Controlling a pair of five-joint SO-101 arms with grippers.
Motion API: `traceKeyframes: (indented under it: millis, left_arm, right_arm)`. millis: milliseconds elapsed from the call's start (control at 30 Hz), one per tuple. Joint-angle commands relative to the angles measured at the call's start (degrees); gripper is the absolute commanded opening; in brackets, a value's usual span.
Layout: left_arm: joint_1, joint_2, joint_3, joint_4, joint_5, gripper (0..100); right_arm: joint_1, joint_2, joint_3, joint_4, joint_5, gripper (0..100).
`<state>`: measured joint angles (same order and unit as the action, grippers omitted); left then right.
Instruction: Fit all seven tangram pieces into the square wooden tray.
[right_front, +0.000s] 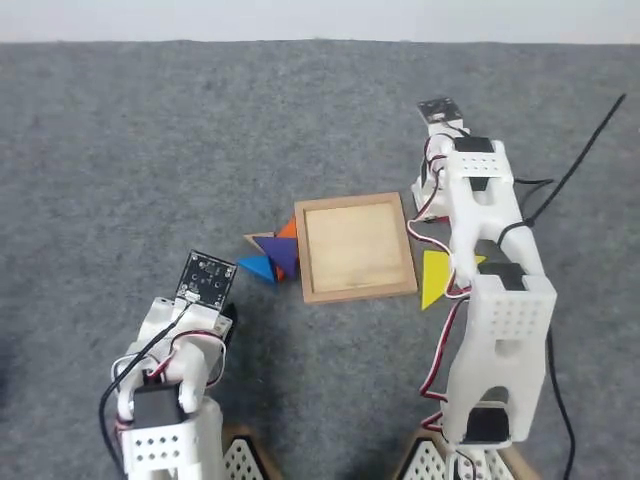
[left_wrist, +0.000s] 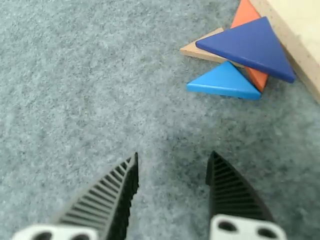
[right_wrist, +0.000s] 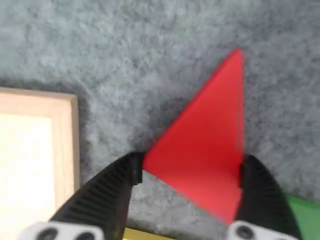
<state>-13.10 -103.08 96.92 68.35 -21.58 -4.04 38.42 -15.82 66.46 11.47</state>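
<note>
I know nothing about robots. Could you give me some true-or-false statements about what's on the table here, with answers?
1. The wooden tray is empty. True.
2. The red triangle lies between the right jaws. True.
3. The left jaws hold the light blue triangle. False: they are open over bare carpet, apart from it.
4. The yellow piece is inside the tray. False: it lies on the carpet beside the tray.
5. The dark blue triangle overlaps an orange piece. True.
</note>
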Motion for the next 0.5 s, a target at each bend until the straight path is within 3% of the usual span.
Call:
traceKeyframes:
  millis: [0, 233, 467]
  left_arm:
    - [-0.2, -1.0, -0.5, 0.4, -0.7, 21]
    - [-0.2, -1.0, -0.5, 0.4, -0.7, 21]
    - [-0.2, -1.0, -0.5, 0.4, -0.7, 21]
  right_arm:
    - [-0.1, 0.1, -2.5, -0.4, -0.9, 13.9]
    - [0.0, 0.0, -2.5, 0.0, -1.0, 13.8]
    - [1.5, -3.5, -3.6, 4.2, -6.2, 13.4]
